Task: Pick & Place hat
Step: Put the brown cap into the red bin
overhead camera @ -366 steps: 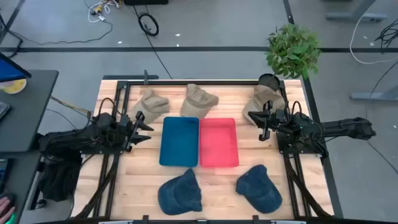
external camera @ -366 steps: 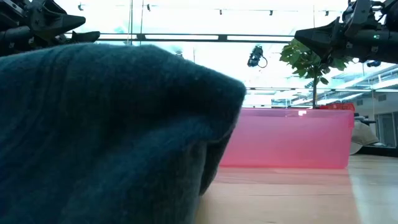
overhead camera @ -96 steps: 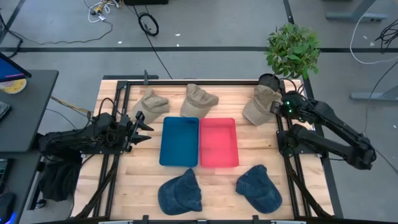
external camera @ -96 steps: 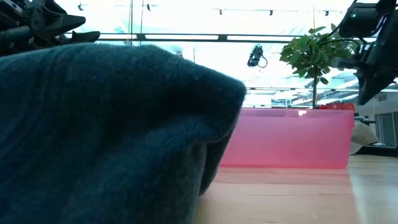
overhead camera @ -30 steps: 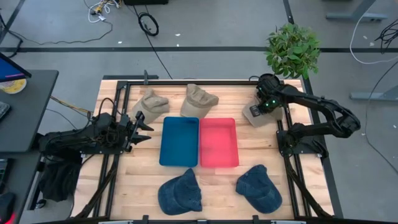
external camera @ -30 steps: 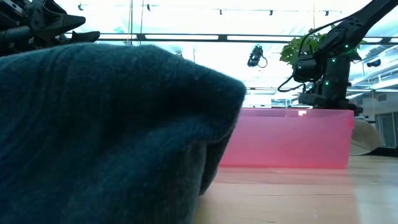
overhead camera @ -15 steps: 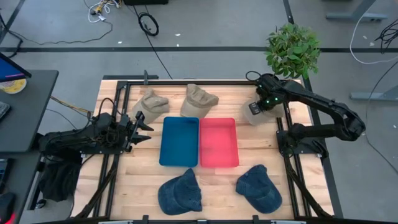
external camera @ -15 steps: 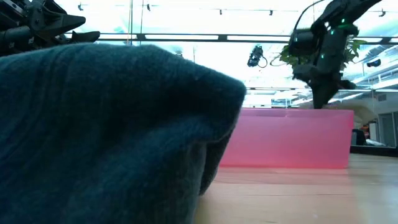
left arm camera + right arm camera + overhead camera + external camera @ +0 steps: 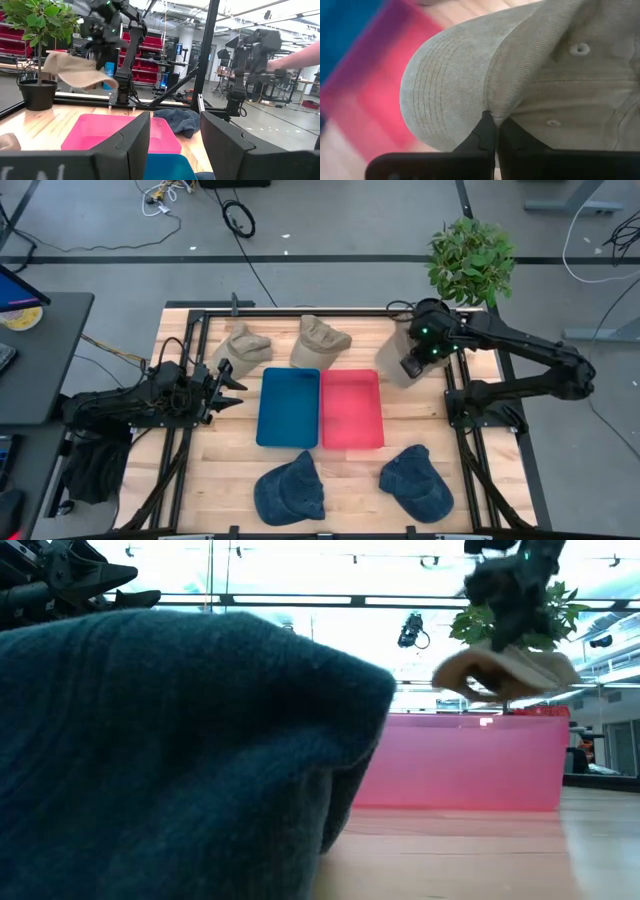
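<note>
Tan hat (image 9: 392,363) with stitched lines in the black right hand (image 9: 412,366), pink bin (image 9: 352,409) beside it, blue bin (image 9: 289,407), dark blue hats (image 9: 290,488)

high view looks straight down on the whole table (image 9: 220,480). low view sits at tabletop level, jammed against a blue hat (image 9: 170,750), facing the pink bin (image 9: 465,762) and plant (image 9: 505,625). left wrist looks level across at both too. right wrist is super close on a tan hat (image 9: 530,75).
</note>
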Motion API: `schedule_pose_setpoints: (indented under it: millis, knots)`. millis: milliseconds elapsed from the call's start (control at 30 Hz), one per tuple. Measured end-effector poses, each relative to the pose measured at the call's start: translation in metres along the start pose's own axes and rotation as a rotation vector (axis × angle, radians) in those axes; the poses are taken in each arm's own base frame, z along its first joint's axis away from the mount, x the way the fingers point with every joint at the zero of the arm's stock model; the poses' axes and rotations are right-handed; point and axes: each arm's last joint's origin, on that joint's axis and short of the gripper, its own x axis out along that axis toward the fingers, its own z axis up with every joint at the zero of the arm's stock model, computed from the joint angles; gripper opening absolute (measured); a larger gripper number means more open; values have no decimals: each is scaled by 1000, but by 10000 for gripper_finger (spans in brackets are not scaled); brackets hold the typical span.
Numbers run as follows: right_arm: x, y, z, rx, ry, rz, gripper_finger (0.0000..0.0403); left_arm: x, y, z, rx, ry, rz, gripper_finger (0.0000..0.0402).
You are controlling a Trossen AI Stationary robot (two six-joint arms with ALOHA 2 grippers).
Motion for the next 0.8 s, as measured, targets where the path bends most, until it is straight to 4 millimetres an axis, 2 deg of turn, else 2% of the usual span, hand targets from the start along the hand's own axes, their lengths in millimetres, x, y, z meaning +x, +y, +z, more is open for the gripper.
schedule_pose_setpoints:
  millis: [133,267,600,800]
  knots:
    - [-7,25,3,-163,-12,65,0,0,0,0,0,0,0,177]
    - [-1,53,2,-341,9,111,0,0,0,0,0,0,0,177]
    - [42,128,-6,-559,-9,234,0,0,0,0,0,0,0,177]
    - [71,156,-21,-655,50,219,0,0,0,0,0,0,0,177]
